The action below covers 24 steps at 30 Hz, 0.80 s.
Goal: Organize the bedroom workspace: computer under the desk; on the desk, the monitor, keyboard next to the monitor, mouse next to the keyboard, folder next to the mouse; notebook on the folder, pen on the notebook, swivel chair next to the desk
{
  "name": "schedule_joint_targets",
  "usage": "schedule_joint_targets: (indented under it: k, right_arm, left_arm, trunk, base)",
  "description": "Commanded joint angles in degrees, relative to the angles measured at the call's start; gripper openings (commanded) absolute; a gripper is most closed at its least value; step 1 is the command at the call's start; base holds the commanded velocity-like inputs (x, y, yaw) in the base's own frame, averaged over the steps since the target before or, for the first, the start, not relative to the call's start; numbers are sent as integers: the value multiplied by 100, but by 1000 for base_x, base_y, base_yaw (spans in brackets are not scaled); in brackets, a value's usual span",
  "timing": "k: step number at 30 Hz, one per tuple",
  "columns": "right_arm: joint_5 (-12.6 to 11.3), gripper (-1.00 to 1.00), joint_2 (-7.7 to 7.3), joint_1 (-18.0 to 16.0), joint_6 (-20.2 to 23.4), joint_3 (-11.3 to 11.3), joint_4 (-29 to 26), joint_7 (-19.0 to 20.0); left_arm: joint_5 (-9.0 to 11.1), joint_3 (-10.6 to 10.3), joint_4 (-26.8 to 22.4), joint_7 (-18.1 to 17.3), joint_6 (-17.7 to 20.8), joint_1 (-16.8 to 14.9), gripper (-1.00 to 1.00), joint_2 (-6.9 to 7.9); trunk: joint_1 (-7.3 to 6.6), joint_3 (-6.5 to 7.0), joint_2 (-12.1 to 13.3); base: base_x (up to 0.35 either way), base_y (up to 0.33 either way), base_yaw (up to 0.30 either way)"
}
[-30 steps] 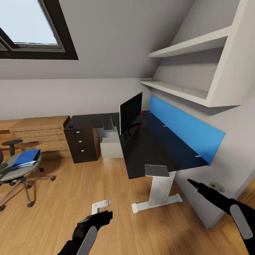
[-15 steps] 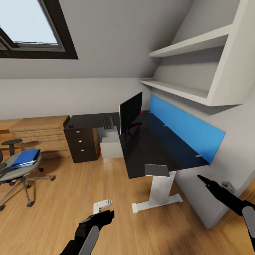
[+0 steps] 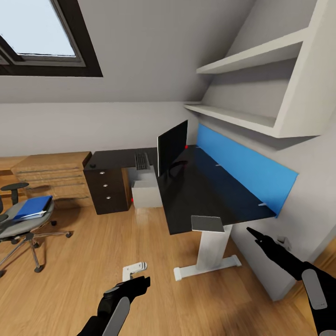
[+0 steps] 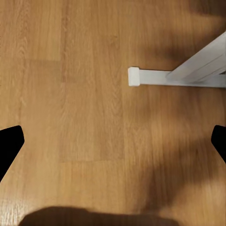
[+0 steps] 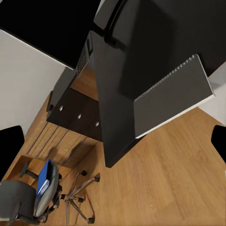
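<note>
- The counter runs along the wall with the blue panel, its glossy black top turning toward the dark drawer unit.
- The monitor stands on the counter; the keyboard lies just beside it, and the mouse sits near the far corner.
- The notebook lies flat at the counter's near end, overhanging the edge.
- The computer stands under the counter beside the drawer unit.
- The swivel chair is well apart from the counter, with the folder on its seat.
- The left end effector hangs over the floor, fingers apart.
- The right end effector is near the notebook; its fingers stand apart in the right wrist view.
</note>
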Motion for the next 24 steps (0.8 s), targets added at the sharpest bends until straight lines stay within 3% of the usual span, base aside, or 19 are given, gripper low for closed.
schedule_joint_targets:
  k: [1, 24]
  right_arm:
    - [-22, 100, 34, -6, 40, -11, 0, 10]
    - [-23, 100, 66, -6, 32, -25, -22, 16]
  left_arm:
    - [61, -7, -8, 57, 8, -5, 100, 1]
    - [49, -20, 65, 51, 6, -5, 100, -12]
  trunk:
    - [24, -26, -48]
    - [529, -439, -970]
  base:
    - [0, 0, 0]
    - [0, 0, 0]
